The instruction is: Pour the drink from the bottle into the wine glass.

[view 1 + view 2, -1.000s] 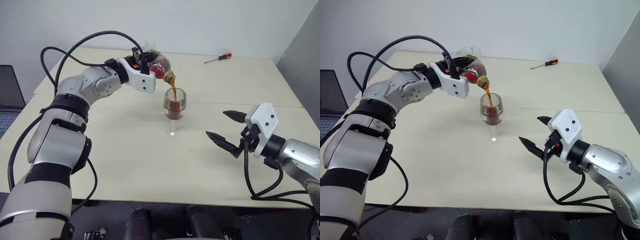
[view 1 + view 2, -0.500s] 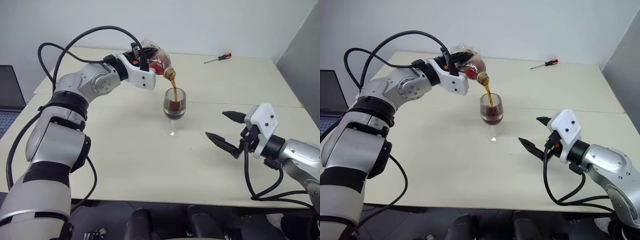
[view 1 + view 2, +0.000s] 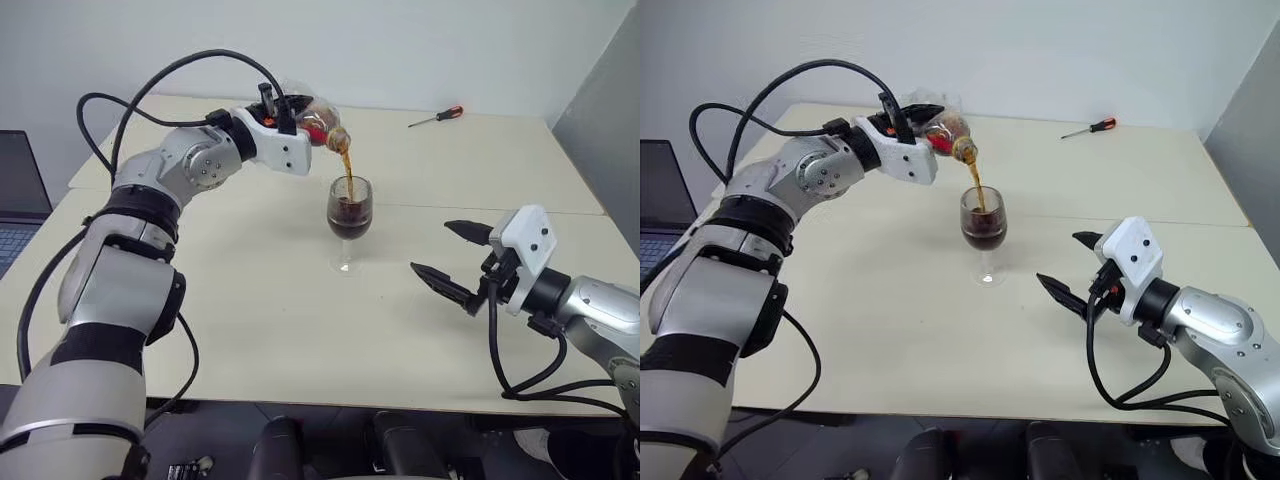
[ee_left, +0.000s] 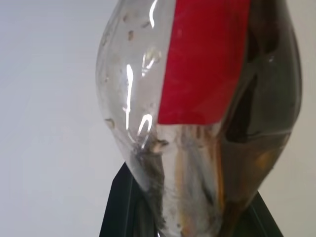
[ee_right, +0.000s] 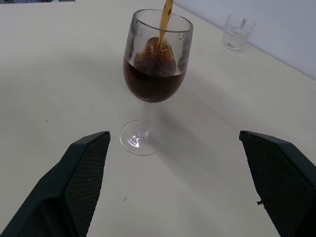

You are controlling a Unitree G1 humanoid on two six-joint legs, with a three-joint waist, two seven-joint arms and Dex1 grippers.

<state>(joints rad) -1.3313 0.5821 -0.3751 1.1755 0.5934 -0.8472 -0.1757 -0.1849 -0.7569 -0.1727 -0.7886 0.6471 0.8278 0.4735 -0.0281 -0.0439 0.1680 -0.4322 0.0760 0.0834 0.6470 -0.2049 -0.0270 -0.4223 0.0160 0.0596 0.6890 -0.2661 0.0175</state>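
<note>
My left gripper is shut on the small clear bottle, which is tipped mouth-down above the wine glass near the table's middle. A thin stream of dark reddish-brown drink falls from the bottle's mouth into the bowl, which is about half full. The left wrist view shows the bottle up close, with its red label and some drink still inside. To the right of the glass, my right gripper hovers over the table, open and holding nothing. The glass stands between its fingers' line of sight.
A short clear tumbler stands on the far side of the cream table. An orange-handled screwdriver lies at the back right. A laptop sits past the table's left edge. A grey panel stands at the right.
The left wrist has rolled and tipped the bottle further, and the drink in the glass has risen. The right arm has stayed still.
</note>
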